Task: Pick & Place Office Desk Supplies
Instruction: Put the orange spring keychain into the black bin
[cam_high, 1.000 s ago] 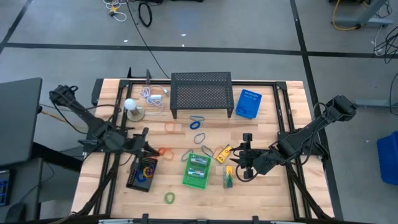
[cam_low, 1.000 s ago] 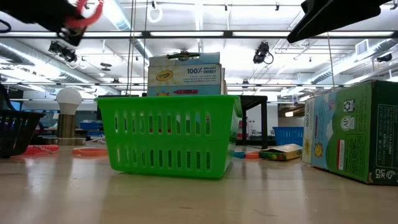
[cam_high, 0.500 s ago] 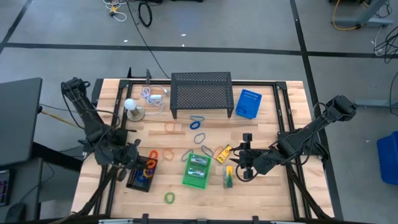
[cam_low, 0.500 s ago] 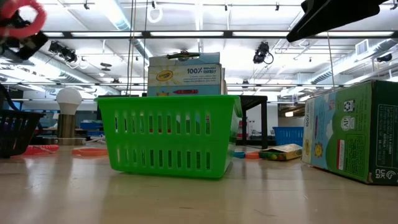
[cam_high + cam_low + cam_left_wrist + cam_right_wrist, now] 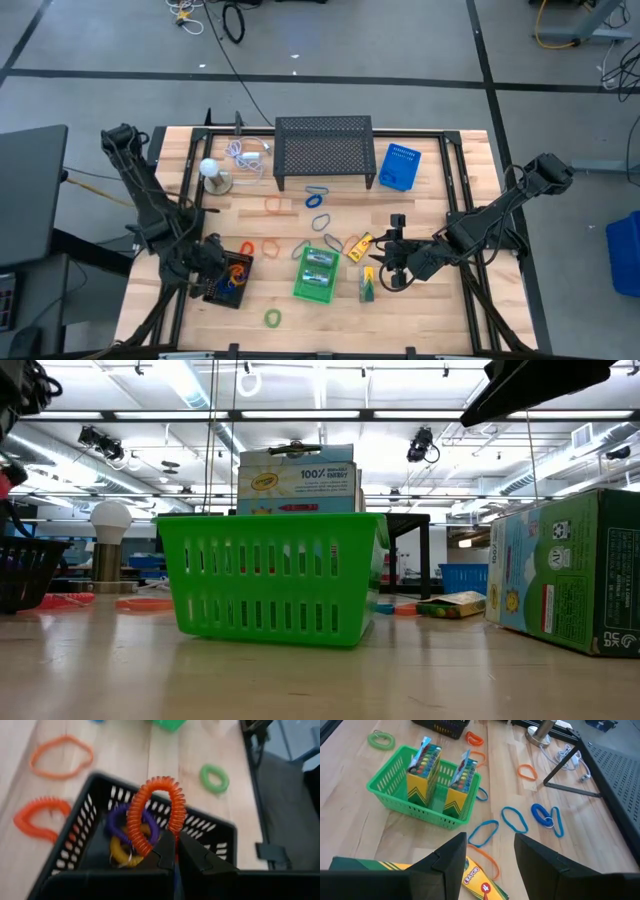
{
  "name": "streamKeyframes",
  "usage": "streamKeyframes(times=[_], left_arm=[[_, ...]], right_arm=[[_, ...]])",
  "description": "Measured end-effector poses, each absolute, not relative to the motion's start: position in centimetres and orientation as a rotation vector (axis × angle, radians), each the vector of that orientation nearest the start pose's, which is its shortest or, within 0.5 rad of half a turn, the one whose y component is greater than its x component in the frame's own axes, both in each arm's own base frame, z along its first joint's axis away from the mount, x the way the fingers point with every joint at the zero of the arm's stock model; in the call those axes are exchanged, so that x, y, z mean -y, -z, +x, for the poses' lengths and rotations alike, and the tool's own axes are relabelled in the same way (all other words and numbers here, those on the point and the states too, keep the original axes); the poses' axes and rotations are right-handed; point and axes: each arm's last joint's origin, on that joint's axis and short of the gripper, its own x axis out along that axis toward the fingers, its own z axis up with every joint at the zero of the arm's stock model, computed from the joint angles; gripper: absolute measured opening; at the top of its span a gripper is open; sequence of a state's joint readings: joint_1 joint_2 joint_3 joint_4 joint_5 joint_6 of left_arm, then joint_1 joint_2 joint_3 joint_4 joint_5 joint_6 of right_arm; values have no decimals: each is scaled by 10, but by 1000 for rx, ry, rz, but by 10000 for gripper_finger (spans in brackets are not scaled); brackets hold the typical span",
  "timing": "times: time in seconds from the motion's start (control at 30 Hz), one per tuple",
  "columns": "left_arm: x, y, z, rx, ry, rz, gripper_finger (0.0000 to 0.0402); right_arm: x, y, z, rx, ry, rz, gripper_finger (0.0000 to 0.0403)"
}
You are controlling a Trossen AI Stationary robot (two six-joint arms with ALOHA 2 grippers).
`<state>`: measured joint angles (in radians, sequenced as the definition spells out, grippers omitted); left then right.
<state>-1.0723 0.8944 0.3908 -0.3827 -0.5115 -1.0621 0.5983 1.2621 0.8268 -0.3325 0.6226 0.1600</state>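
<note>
Above the black basket (image 5: 95, 845), left claw (image 5: 175, 851) pinching orange coil loop (image 5: 155, 812).

A black mesh stand (image 5: 323, 151) sits at the tabletop (image 5: 440, 312) far edge, a blue basket (image 5: 400, 167) beside it, a white ball (image 5: 208, 168) and white cable (image 5: 248, 154) toward the far-left corner.

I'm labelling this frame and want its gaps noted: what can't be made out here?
- Black basket: its floor in the left wrist view, hidden by the left tool and its orange coil.
- Right tool: whether it touches the crayon box, cut off by the right wrist view's bottom edge.
- Left tool, low view: cut off at the left edge.
</note>
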Motion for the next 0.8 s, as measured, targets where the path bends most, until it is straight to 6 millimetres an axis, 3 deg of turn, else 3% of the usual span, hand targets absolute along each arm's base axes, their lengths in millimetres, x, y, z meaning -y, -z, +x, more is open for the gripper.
streamKeyframes(times=[0.3, 0.5, 0.8], left_arm=[[138, -152, 87, -991, 84, -389, 9], [139, -141, 86, -1091, 30, -393, 51], [143, -143, 90, -1028, 58, -375, 107]], right_arm=[[-129, -242, 218, -629, 67, -209, 176], [-129, -242, 218, -639, 67, -148, 176], [-124, -237, 220, -744, -14, 38, 176]])
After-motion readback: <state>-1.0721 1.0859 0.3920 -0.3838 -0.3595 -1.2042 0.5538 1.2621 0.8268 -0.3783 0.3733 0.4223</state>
